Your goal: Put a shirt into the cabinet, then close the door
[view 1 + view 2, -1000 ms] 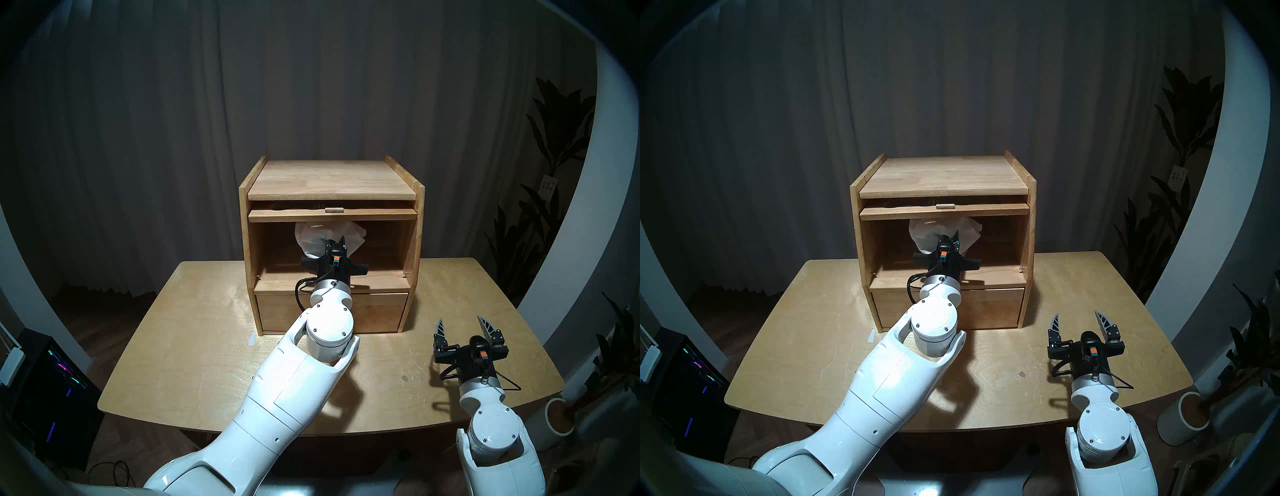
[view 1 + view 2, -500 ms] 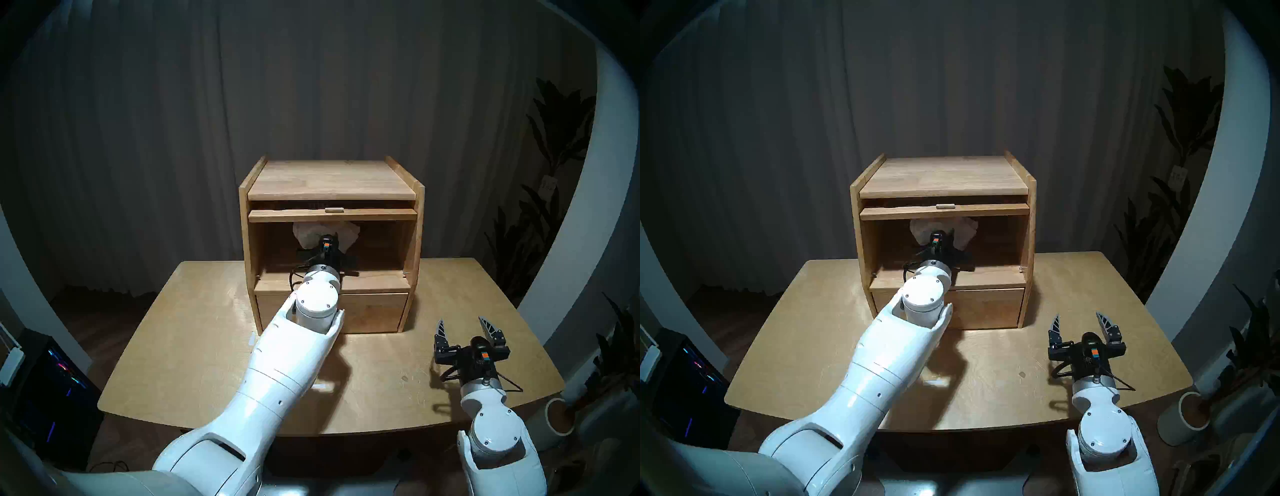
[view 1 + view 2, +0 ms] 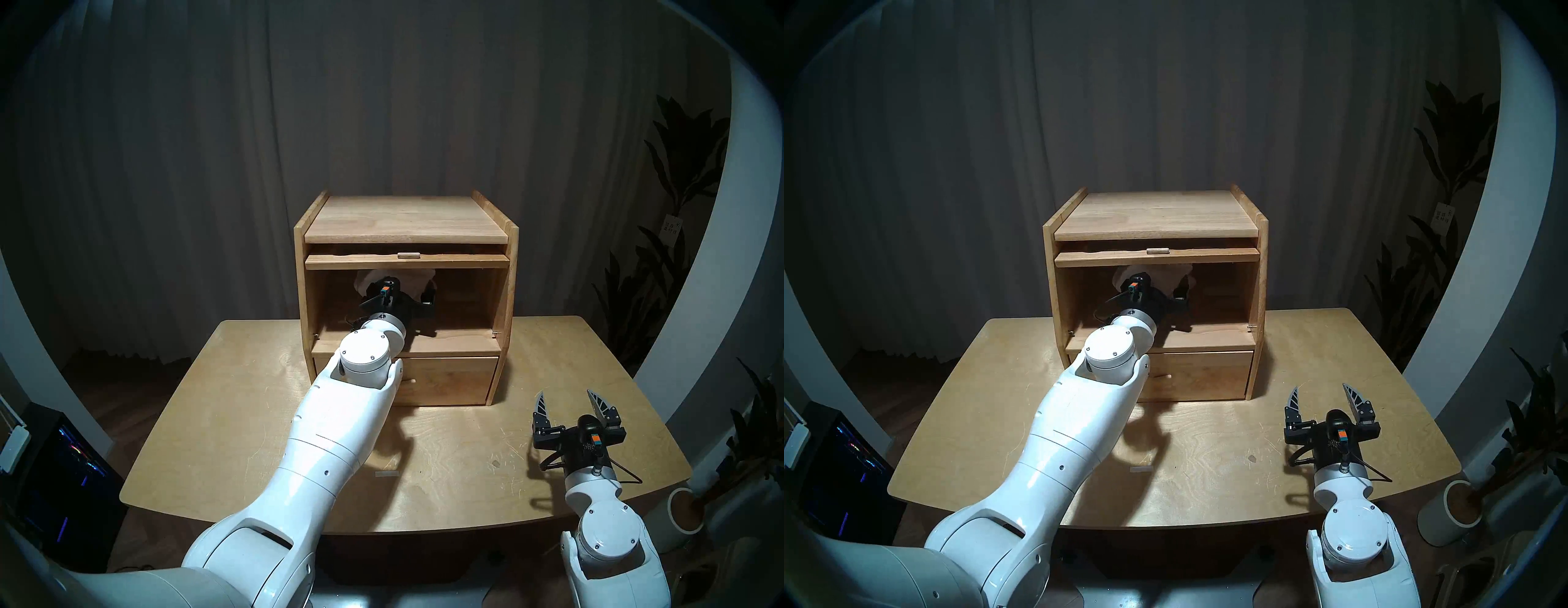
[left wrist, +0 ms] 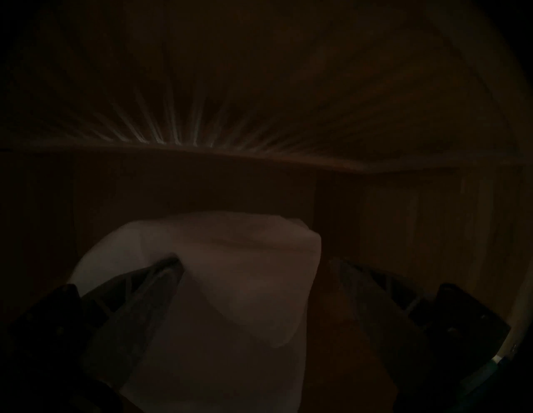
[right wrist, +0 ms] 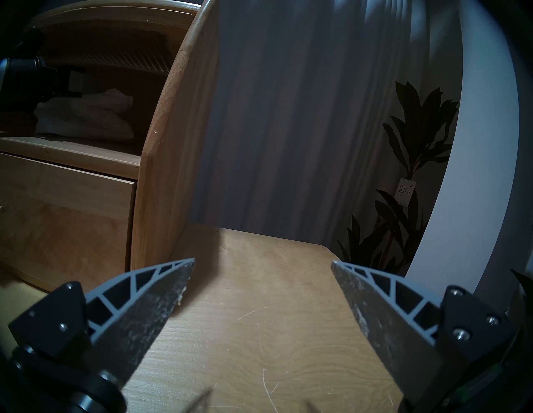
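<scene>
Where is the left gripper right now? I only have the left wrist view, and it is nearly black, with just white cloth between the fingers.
Observer: The left gripper is deep inside the large compartment of the cabinet, where the shirt lies on the compartment floor.
Operator: Is the door shut yet?
Observer: No. The door lies flat under the cabinet top, with only its front edge and small handle showing.
Operator: And the right arm?
Observer: The right gripper is open and empty over the table, to the right of the cabinet.
</scene>
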